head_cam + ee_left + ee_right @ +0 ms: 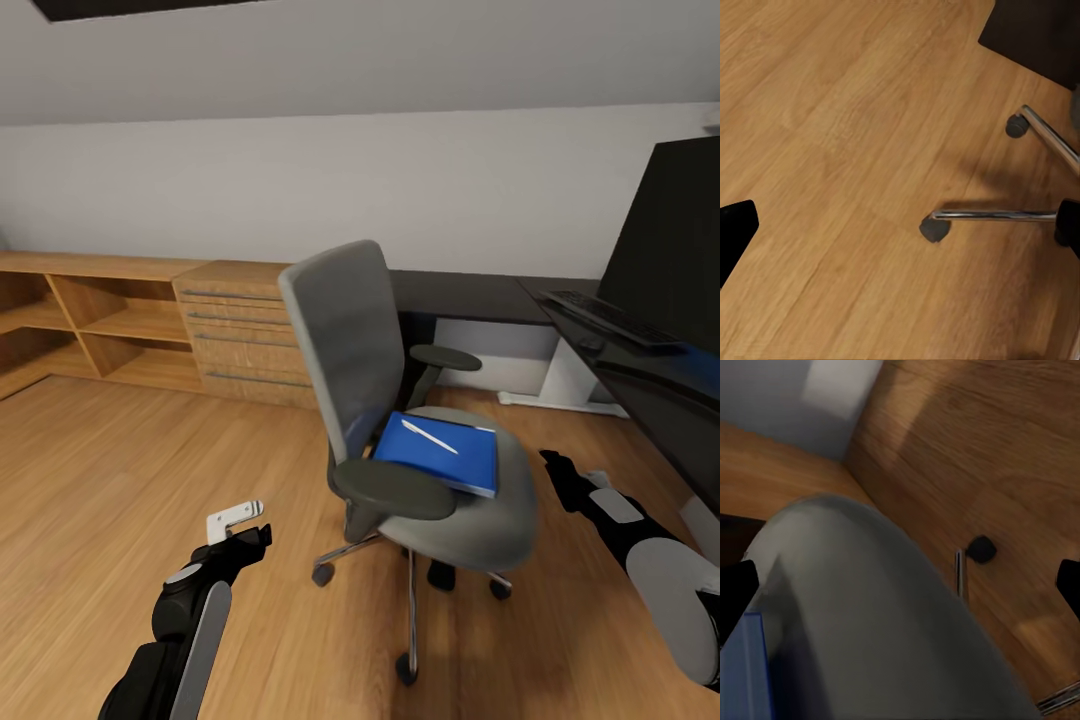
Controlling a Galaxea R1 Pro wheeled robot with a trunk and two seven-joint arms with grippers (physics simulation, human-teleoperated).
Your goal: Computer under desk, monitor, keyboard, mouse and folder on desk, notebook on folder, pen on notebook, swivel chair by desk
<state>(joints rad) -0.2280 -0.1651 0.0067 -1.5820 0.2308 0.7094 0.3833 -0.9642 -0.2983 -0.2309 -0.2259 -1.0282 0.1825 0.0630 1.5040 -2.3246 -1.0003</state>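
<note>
Folder (440,453), bright blue, lies flat on the seat of the swivel chair (350,330), and the white pen (430,436) rests on top of it. From the head camera, the keyboard (610,317) and the mouse (591,344) sit on the black tabletop (470,295) at the right, before the monitor (675,245). The left tool (243,525) hangs low over the oak floor (120,470), holding nothing, its fingers apart; its wrist camera adds the chrome legs and castors. The right tool (556,470) is near the seat edge; I cannot tell how far it is open.
</note>
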